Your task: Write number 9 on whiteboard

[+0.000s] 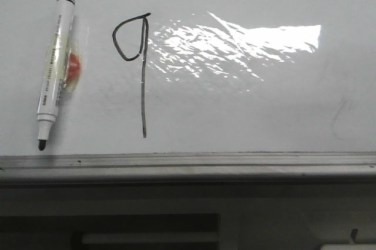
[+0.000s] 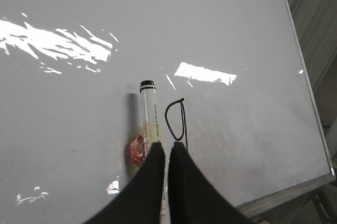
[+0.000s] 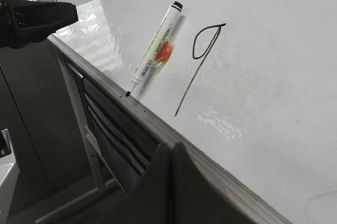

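Hanging above the board with fingers pressed together and nothing between them: left tool [image 2: 166, 153]. Just ahead of its tips, one marker [image 2: 150, 121], uncapped, lying flat with a red-and-clear wad stuck to its side. Just beside the marker, on the side away from the wad, one 9 [image 2: 178, 121], loop at the far end from the tool and tail running back toward the fingertips. Beneath all of it, one whiteboard [image 2: 221, 34], glossy, streaked with glare, faintly smudged with grey.

Clenched as well and holding nothing: right tool [image 3: 171, 174], parked off the board's near edge, over the grey rail [image 3: 158, 124]. Well ahead of it, the same marker, nib touching that rail, and the 9 alongside.

Judged from the finished stroke, closed loop and full straight tail, writing done. Marker set down, neither tool gripping anything. Nothing apparently left except perhaps drawing the arms clear.

Count: two tools, one marker, one digit, one board.
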Robot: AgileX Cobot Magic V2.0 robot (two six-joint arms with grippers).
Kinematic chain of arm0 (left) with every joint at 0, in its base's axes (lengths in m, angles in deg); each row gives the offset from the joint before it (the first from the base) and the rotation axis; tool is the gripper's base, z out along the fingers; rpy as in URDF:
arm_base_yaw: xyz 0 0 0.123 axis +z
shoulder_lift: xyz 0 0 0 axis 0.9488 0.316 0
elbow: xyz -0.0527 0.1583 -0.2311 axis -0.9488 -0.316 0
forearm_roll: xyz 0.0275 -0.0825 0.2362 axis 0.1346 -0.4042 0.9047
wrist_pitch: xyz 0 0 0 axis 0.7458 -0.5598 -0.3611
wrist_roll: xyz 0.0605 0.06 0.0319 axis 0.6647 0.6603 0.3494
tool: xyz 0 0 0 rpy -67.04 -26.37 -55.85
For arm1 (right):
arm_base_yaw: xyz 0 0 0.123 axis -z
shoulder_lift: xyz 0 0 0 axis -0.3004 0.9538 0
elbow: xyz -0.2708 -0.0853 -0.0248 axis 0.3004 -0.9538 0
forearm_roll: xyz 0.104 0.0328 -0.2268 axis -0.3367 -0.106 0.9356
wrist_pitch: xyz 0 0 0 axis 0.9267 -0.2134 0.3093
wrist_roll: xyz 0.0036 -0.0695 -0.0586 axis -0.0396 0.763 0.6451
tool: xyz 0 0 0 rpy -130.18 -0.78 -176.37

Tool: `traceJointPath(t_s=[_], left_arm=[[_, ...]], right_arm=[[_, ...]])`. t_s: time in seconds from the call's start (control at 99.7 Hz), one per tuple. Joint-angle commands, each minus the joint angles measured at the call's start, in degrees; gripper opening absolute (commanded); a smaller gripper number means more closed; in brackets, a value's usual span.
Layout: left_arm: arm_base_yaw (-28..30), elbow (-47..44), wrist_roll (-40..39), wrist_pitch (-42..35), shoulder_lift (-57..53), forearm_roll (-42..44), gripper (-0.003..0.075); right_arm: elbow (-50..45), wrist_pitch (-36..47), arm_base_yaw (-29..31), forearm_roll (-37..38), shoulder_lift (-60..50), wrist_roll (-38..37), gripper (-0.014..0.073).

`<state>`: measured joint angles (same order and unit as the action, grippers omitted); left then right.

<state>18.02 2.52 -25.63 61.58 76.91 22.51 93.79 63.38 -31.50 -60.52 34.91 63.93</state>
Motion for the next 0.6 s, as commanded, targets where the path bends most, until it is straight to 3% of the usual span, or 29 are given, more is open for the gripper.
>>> traceJointPath(t_s=[0.0,0.171,0.301,0.512,0.592], left_arm=[[0.0,1.1,-0.1,-2.5,0.5,0.3,-0.002],[0.1,-0.2,-0.1,-3.6,0.5,0.6,-0.002],[3.2,-1.4,-0.1,-3.3,0.5,7.0,-0.002],[17.0,-1.4,-0.1,-3.0,0.5,21.1,-0.002],[22.9,-1.4,-3.7,-2.4,0.3,25.9,-0.002]], right_arm=[[1.6,4.8,0.0,0.7,0.3,0.2,-0.0062],[1.6,4.8,0.0,0.7,0.3,0.2,-0.0062],[1.6,4.8,0.0,0.7,0.3,0.2,-0.0062],[1.6,4.8,0.0,0.7,0.3,0.2,-0.0062],[1.6,4.8,0.0,0.7,0.3,0.2,-0.0062]])
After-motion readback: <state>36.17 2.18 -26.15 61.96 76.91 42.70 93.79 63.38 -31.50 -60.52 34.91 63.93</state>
